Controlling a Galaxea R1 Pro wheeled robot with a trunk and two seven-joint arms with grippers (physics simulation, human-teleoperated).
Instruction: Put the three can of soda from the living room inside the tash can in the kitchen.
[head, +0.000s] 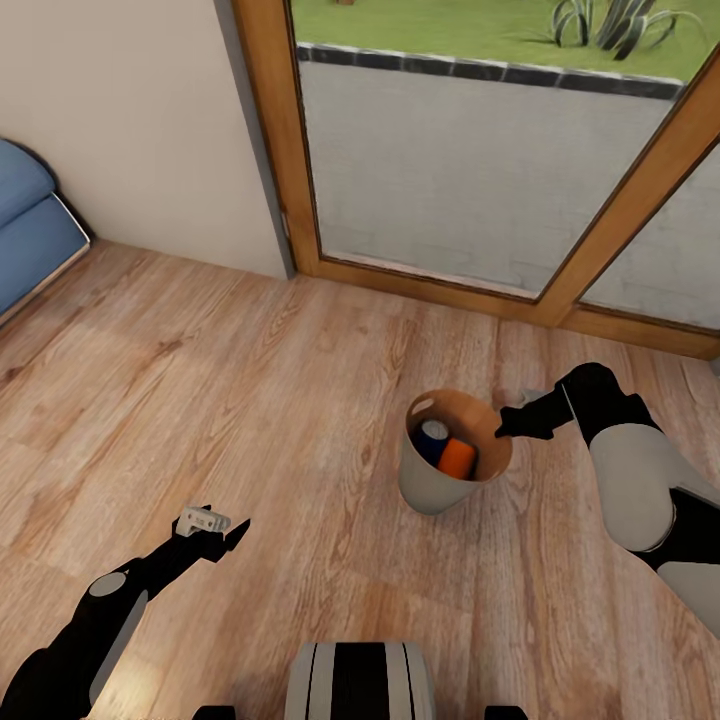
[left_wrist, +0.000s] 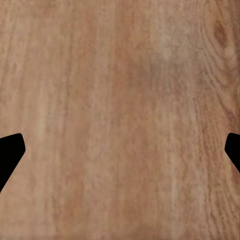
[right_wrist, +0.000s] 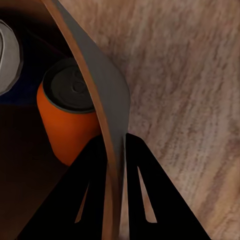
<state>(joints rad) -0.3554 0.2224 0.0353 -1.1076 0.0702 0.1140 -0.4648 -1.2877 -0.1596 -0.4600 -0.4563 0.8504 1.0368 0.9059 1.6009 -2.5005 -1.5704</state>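
The tash can (head: 432, 487), a small tapered bin, is on the wood floor right of centre. A dark blue can of soda (head: 433, 437) and an orange one (head: 458, 458) lie inside it. The second orange can is hidden or out of view. My right gripper (head: 503, 430) is shut on the bin's right rim, one finger inside and one outside. The right wrist view shows that gripper (right_wrist: 116, 142) pinching the rim (right_wrist: 95, 80), beside the orange can (right_wrist: 67, 125) and the blue can's silver top (right_wrist: 7, 57). My left gripper (head: 228, 537) hangs open over bare floor, holding nothing (left_wrist: 120, 150).
A wood-framed glass door (head: 470, 150) runs along the far side, with a lawn outside. A pale wall (head: 130, 120) meets it at the left, and a blue sofa (head: 30, 225) juts in at the left edge. Wood floor (head: 250, 380) spreads between. My base (head: 360, 680) is at the bottom.
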